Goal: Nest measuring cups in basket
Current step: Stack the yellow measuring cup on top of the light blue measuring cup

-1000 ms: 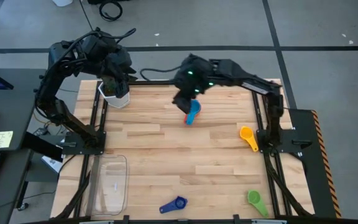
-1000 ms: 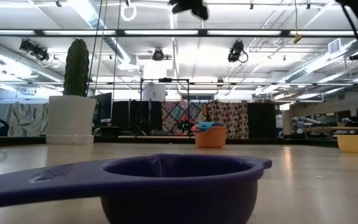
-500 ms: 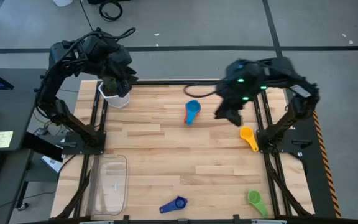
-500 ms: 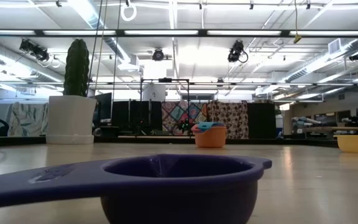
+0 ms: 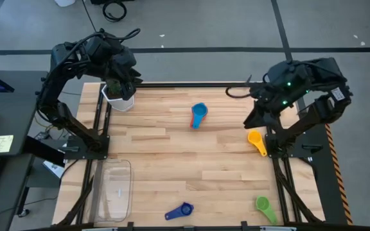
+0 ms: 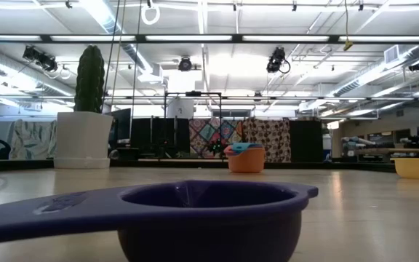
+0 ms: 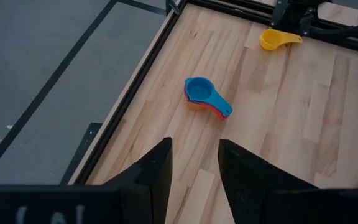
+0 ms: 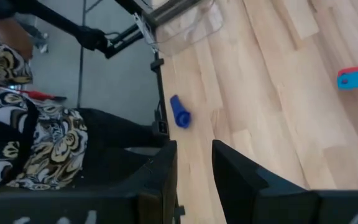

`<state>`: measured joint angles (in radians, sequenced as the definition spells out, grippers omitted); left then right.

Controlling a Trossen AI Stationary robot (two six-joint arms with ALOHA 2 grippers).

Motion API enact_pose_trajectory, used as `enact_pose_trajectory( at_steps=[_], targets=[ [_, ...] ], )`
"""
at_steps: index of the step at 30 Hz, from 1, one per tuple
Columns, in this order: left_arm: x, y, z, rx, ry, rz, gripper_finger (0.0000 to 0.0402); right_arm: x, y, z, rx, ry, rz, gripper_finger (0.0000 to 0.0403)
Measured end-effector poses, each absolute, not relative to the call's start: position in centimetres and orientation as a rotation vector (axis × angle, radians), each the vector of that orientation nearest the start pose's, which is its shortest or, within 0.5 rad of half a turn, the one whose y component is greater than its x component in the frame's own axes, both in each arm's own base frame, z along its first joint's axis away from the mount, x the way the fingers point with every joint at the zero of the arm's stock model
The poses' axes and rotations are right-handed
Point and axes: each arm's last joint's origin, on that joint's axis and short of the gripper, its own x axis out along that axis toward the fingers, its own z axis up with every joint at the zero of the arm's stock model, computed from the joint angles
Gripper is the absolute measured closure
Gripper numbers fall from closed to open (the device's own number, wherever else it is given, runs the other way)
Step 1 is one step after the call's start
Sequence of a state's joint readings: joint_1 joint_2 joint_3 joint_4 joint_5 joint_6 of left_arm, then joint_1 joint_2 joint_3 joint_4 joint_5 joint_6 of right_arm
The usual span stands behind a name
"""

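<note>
A light blue measuring cup (image 5: 198, 114) sits nested in an orange one at the table's far middle (image 7: 204, 96) (image 6: 246, 156). The yellow cup (image 5: 257, 140) lies near the right edge. The green cup (image 5: 264, 206) is at the near right, and the dark blue cup (image 5: 180, 210) (image 8: 180, 112) at the near edge. The clear basket (image 5: 112, 189) rests flat at the near left. My right gripper (image 5: 252, 120) (image 8: 194, 168) hangs open in the air just beyond the yellow cup. My left gripper (image 5: 122, 80) (image 7: 194, 168) waits open over the far left corner.
A white pot with a green cactus-like plant (image 5: 117, 95) (image 6: 84, 135) stands at the far left corner, under my left arm. Black frame rails run along the table's left and right edges. A person in patterned clothing (image 8: 30, 143) stands beyond the near edge.
My right gripper has swung from above the blue-and-orange cup stack toward the table's right edge and now hangs near the yellow cup. The cup stack has stayed where it was.
</note>
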<state>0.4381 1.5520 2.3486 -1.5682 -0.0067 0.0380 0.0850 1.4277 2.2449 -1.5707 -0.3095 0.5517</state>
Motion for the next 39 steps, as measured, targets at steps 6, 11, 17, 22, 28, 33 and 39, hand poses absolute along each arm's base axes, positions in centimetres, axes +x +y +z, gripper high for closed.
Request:
enact_pose_trajectory(
  at_steps=[6, 11, 17, 22, 28, 33, 39],
  targets=[
    [19.3, 9.0, 51.7, -0.131, 0.767, 0.407, 0.0267, 17.8, 3.4, 50.6, 0.588, 0.921, 0.185, 0.0299],
    [19.3, 9.0, 51.7, -0.131, 0.767, 0.407, 0.0267, 18.5, 4.0, 49.5, 0.586, 0.984, 0.189, 0.0299],
    [19.3, 9.0, 51.7, -0.131, 0.767, 0.407, 0.0267, 19.5, 4.4, 47.6, 0.637, 1.065, 0.079, 0.0299],
    [19.3, 9.0, 51.7, -0.131, 0.767, 0.408, 0.0267, 21.0, 4.1, 44.3, 0.671, 1.135, -0.211, 0.0299],
    [19.3, 9.0, 51.7, -0.131, 0.768, 0.407, 0.0267, 22.3, 3.8, 38.3, 0.829, 1.277, -0.587, 0.0299],
    [19.3, 9.0, 51.7, -0.108, 0.773, 0.398, 0.0267, 22.2, 3.6, 33.3, 0.800, 1.435, -0.735, 0.0302],
    [19.3, 9.0, 51.7, -0.099, 0.774, 0.394, 0.0267, 21.3, 2.6, 28.6, 0.748, 1.570, -0.896, 0.0305]
  ],
)
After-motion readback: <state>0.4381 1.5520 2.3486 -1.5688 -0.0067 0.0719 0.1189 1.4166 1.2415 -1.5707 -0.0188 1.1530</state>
